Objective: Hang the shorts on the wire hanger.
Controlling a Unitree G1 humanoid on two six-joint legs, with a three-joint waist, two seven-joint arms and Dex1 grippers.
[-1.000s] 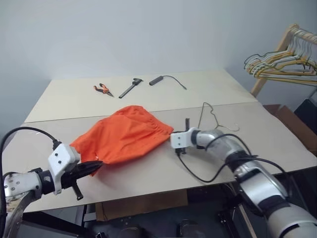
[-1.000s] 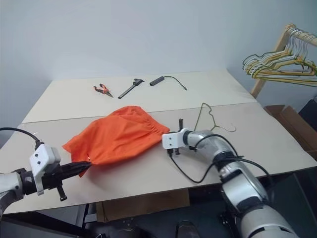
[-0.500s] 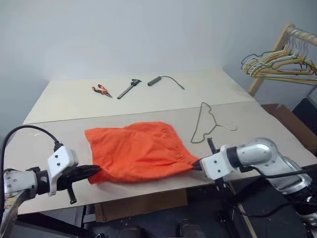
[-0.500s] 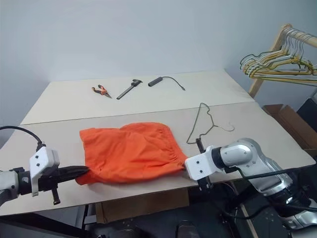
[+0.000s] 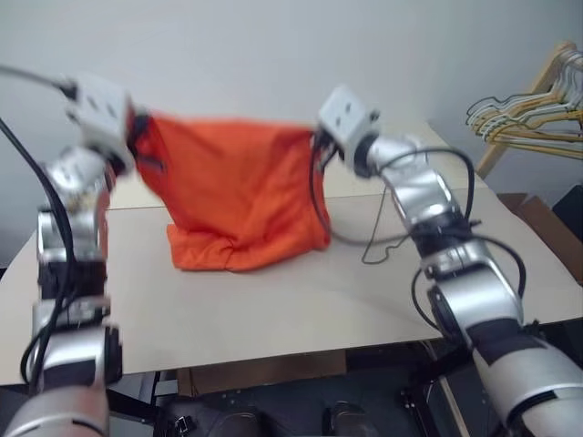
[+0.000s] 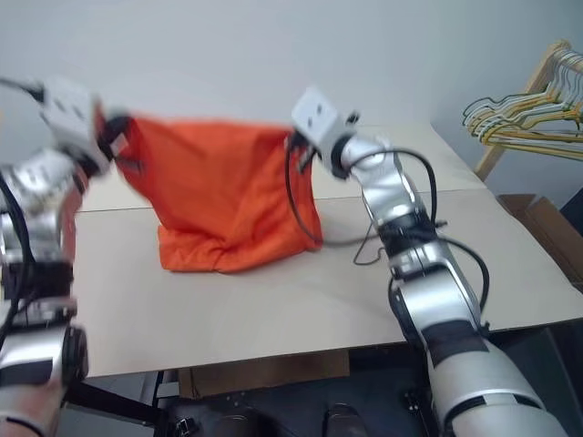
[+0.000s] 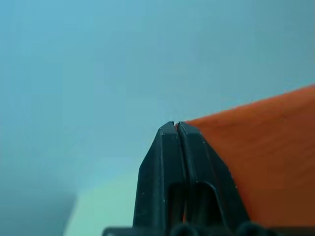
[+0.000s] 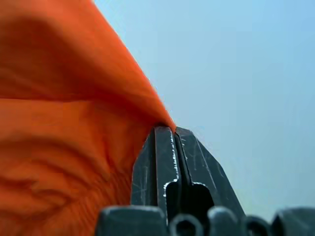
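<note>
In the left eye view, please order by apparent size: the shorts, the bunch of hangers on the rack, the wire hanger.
1. The shorts, by far the largest, held up by both grippers.
2. The bunch of hangers on the rack; it stands farther away, so this is only how it looks.
3. The wire hanger, mostly hidden, so unsure.

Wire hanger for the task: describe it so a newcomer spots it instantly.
Start at the beige table. The wire hanger lies flat on it, behind the right arm and just right of the raised orange shorts. It is a single thin, dark wire lying alone, unlike the pale bunch of hangers on the wooden rack at far right.
</note>
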